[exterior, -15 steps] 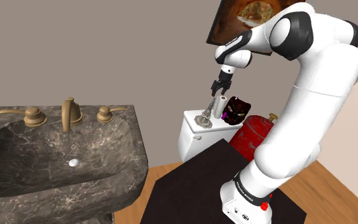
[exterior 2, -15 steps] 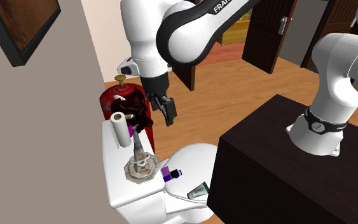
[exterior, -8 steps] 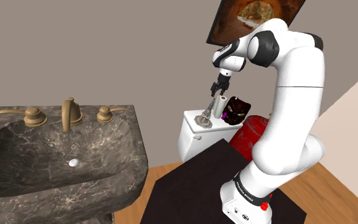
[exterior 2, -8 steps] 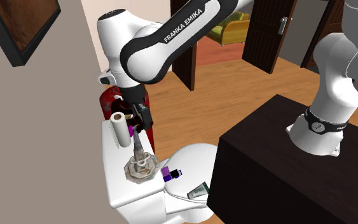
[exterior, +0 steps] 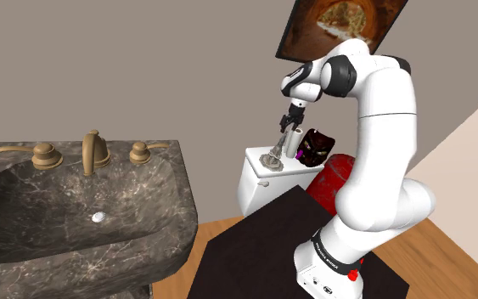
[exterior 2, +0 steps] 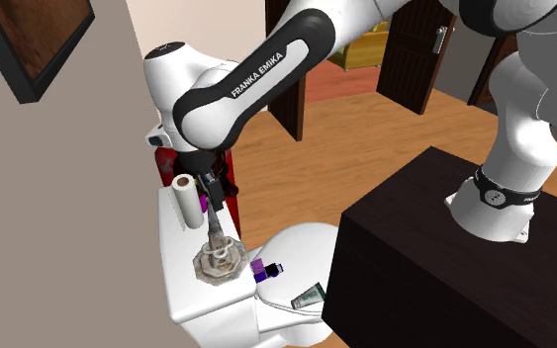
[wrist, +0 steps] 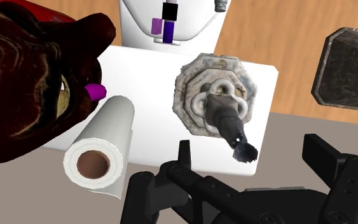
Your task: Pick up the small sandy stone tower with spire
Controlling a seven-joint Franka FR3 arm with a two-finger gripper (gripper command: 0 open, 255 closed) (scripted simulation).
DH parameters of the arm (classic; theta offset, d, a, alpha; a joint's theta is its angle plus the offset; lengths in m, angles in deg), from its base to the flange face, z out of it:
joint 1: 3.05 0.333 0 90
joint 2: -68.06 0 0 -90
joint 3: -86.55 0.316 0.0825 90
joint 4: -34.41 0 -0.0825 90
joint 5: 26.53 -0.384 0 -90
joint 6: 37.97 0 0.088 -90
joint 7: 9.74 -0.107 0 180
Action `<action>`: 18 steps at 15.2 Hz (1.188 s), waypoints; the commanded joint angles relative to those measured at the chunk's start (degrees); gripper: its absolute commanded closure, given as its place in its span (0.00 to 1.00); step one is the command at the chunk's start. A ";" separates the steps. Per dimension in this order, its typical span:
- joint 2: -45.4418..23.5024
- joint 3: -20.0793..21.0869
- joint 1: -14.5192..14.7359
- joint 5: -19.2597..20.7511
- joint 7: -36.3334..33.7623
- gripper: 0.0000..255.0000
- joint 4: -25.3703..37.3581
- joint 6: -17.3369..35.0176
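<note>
A home bathroom: a dark marble washbasin (exterior: 143, 212) with brass taps (exterior: 95, 153), a white toilet (exterior 2: 301, 252), and a white paper roll (exterior 2: 182, 201) standing on its cistern (exterior: 261, 190).

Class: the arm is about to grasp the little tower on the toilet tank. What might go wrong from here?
1. The upright paper roll stands close beside the tower; the open tool might knock it over descending.
2. The spire is thin and tapered, so the grip may slip and tip the tower off the tank lid.
</note>
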 commanded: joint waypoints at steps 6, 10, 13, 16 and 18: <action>-1.59 0.47 -0.35 -0.56 0.28 1.00 -0.13 1.71; -1.55 0.46 -0.33 -0.55 0.28 1.00 -0.19 1.72; -1.55 0.47 -0.33 -0.55 0.28 1.00 -0.19 1.73; -0.77 0.20 -0.19 -0.25 0.12 1.00 0.13 0.65; 0.20 -0.08 0.00 0.08 -0.01 1.00 0.16 -0.32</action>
